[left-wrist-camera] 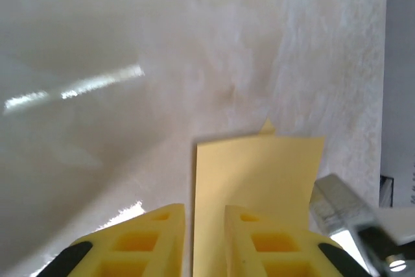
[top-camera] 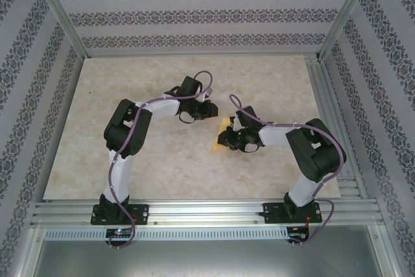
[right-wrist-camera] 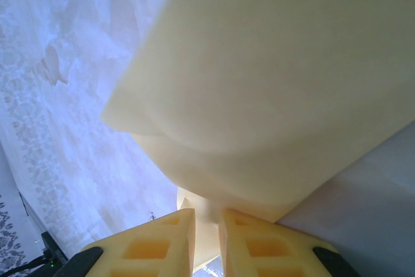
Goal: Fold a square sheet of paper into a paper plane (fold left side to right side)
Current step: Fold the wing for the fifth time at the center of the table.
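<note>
Up close, the right gripper (right-wrist-camera: 206, 217) is pinching the pale-yellow sheet of paper (right-wrist-camera: 279, 82), which is bulging up just beyond its nearly closed jaws. The left gripper (left-wrist-camera: 205, 213) is hanging slightly open and empty, with the sheet's edge just ahead of its jaws. Light and floppy, the sheet is likely wanting edge grips. Beyond, a marbled table (top-camera: 130, 89) and patterned walls (top-camera: 194, 17) are framing the scene.
</note>
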